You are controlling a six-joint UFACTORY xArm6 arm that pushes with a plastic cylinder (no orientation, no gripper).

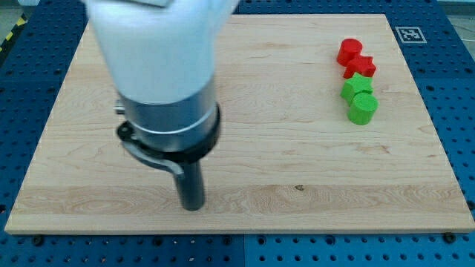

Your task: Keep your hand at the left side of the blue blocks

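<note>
No blue blocks can be seen anywhere, probably hidden behind the arm. My tip (193, 207) is in motion bottom-left; no fingers exist. Slow approach is advised, well clear of red star (361, 67).

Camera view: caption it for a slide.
My tip moves low over the board, far left of red and green blocks.

A wooden board (297, 170) lies on a blue pegboard table (453, 96); four blocks sit bunched near the view's top right; a red block (349, 51) touches a red star (361, 67); just below, a green star (356, 85) touches a green block (363, 108); a black-and-white marker (407, 34) sits at the board's top-right corner.
</note>
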